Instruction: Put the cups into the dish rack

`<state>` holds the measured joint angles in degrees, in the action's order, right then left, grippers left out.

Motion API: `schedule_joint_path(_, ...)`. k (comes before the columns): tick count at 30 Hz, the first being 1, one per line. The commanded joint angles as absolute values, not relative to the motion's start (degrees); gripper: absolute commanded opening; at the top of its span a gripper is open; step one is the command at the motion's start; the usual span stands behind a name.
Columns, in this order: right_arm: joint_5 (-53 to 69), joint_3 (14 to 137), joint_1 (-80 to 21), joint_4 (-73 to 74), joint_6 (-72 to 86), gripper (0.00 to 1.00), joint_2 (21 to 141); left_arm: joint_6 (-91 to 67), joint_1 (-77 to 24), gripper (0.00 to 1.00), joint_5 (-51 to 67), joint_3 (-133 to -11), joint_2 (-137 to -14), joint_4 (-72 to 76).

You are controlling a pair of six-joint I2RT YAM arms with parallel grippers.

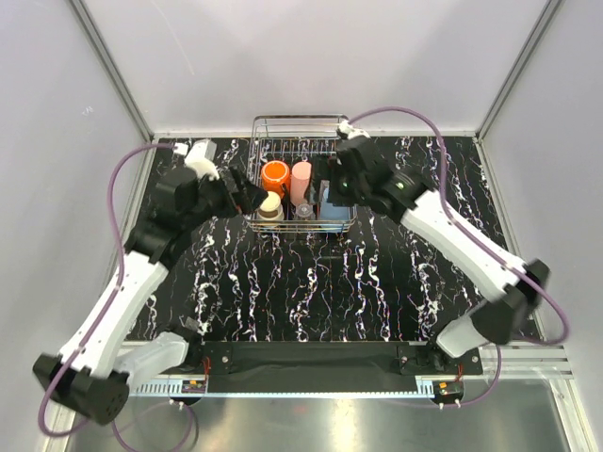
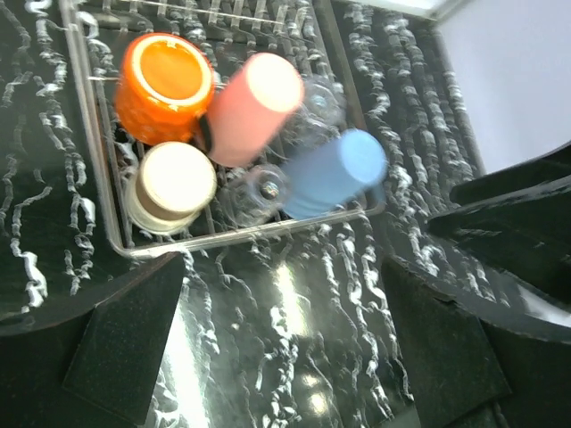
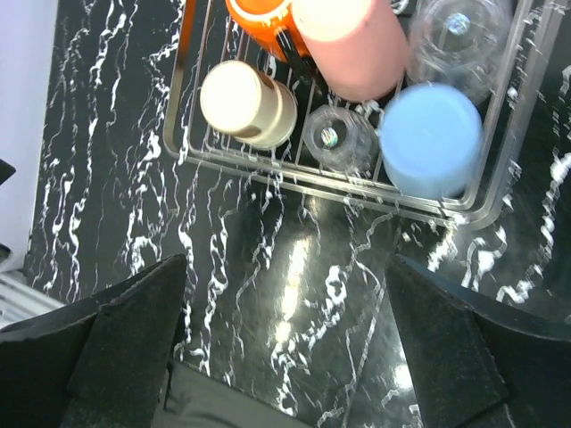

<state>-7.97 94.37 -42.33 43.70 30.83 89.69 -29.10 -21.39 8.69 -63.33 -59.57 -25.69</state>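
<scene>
Where black veined tabletop (image 1: 311, 282) meets pale walls (image 1: 301, 56), wire dish rack (image 1: 300, 119)

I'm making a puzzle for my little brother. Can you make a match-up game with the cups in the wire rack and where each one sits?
Things:
1. orange mug
2. light blue cup
3. beige cup
4. clear glass

Places, seen from the top camera:
A. near right corner of the dish rack
B. near left corner
C. on the left side, just behind the beige cup
D. at the near edge, between the beige and blue cups

Pairs: 1-C, 2-A, 3-B, 4-D
</scene>
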Motion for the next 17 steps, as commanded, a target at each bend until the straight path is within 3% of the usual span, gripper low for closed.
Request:
schedule_joint_path(1, -10.1, 84.9, -42.8, 38.3, 30.8, 0.99, 82.4, -32.2, -22.0, 0.99, 14.1, -57.1, -53.6, -19.4)
schedule_joint_path(11, -29.0, 53.3, -42.7, 26.3, 38.9, 1.00, 53.4, -42.1, -23.1, 0.99, 20.2, -34.1, -37.2, -1.6)
schedule_joint_path(17, -22.2, 39.9, -42.7, 21.6, 39.0, 1.00, 39.7, -46.7, -23.2, 0.99, 26.6, -23.7, -30.7, 10.0)
